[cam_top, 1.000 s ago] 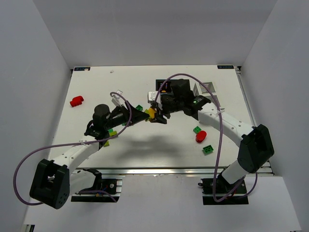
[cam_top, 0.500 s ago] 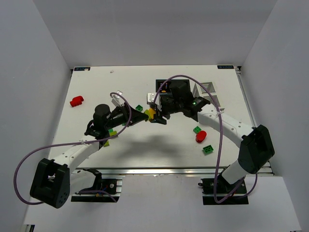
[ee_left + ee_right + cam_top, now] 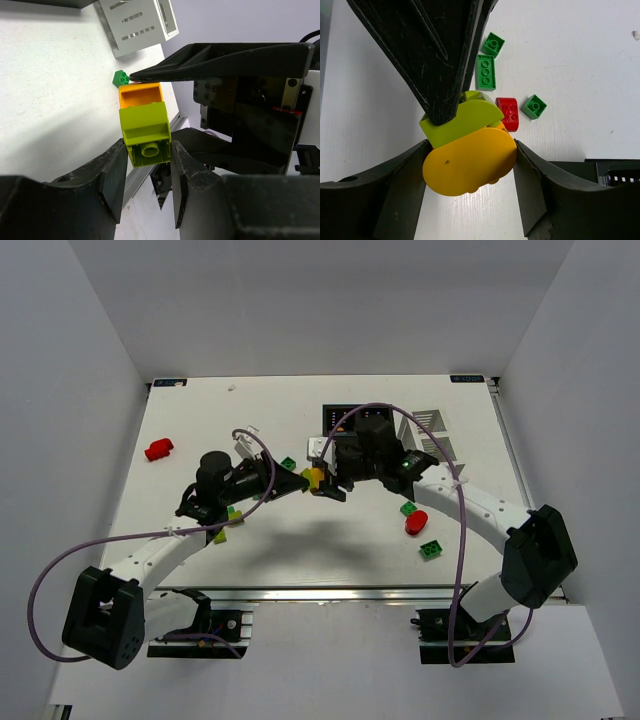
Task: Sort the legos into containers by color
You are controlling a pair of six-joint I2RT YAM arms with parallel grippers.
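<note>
A two-colour stack hangs above the table's middle: a lime brick [image 3: 145, 132] joined to a rounded orange brick [image 3: 470, 160]. From the left, my left gripper [image 3: 146, 150] is shut on the lime brick [image 3: 462, 122]. From the right, my right gripper [image 3: 470, 147] is shut on the orange brick [image 3: 140, 95]. In the top view the two grippers meet at the stack [image 3: 314, 476]. The black box [image 3: 338, 418] and the white basket [image 3: 432, 425] stand at the back, partly hidden by the right arm.
Loose legos lie on the table: a red one [image 3: 158, 449] at far left, a green one [image 3: 288, 463] behind the stack, lime and yellow ones [image 3: 230, 514] under the left arm. At the right lie a green brick [image 3: 408, 508], a red one [image 3: 416, 522] and another green one [image 3: 431, 549].
My left gripper has closed on the lime brick. The right arm has shifted slightly right while still holding the orange brick.
</note>
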